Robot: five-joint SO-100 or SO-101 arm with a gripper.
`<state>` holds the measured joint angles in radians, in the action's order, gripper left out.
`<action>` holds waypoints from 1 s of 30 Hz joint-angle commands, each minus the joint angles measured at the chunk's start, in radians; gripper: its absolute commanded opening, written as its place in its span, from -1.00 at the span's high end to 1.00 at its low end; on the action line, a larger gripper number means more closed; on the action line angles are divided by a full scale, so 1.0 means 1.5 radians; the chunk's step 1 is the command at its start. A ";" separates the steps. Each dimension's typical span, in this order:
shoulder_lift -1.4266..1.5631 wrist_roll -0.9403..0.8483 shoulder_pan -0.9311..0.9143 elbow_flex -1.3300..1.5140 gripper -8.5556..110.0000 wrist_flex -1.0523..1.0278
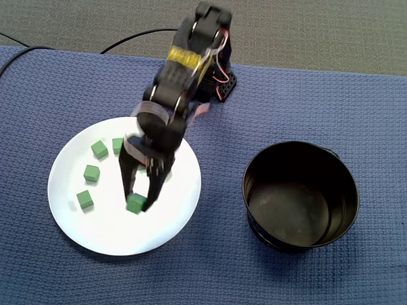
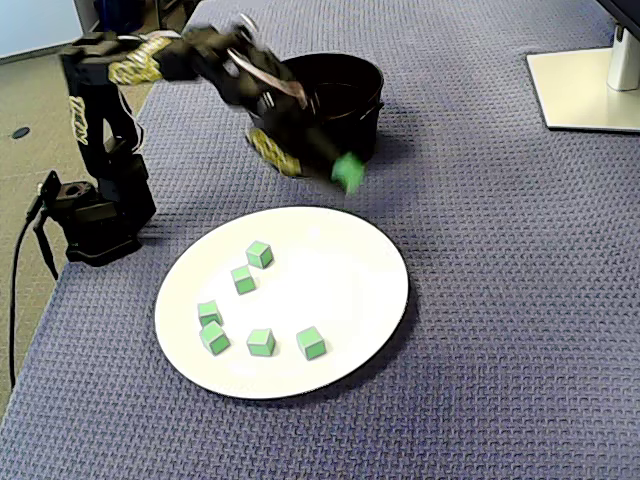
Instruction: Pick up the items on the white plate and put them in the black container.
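Grip first: your end effector (image 1: 138, 198) is clamped on a green cube (image 1: 136, 203), with the cube pinched at the very tip of the fingers. In the fixed view from above, that cube sits over the lower middle of the white plate (image 1: 119, 231), and the arm reaches down the picture from its base (image 1: 220, 86) at the top. In the fixed view from the side, you can see the end effector (image 2: 340, 170) is up in the air with the green cube (image 2: 348, 172) clear of the white plate (image 2: 345, 265). There it shows just in front of the near wall of the black container (image 2: 367, 120). The arm and fingers are smeared with motion blur in both fixed views, so you cannot read the finger edges exactly.

Six loose cubes (image 2: 261, 342) lie on the plate in the side view, most in its left half, apart from one another. From above you can count only four loose cubes (image 1: 91, 173), on the left part of the plate, because the arm covers the area beside them.

From above, the black container (image 1: 256, 195) stands upright to the right of the plate, apart from it, and shows no cube inside. Both rest on the blue textured cloth covering the counter (image 1: 333, 286). In the side view, the arm's base (image 2: 95, 215) stands at the left edge of the counter (image 2: 520, 320).
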<state>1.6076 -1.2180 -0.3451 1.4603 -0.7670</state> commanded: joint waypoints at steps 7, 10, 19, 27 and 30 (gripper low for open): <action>0.207 0.243 0.274 -0.260 0.86 -0.105; 0.179 0.267 0.381 -0.286 0.86 -0.139; -0.026 0.365 0.536 -0.199 0.86 -0.288; -0.157 0.392 0.547 -0.051 0.86 -0.180; -0.187 0.390 0.553 -0.046 0.86 -0.175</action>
<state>1.3422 -0.6458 0.4663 1.3867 -1.0646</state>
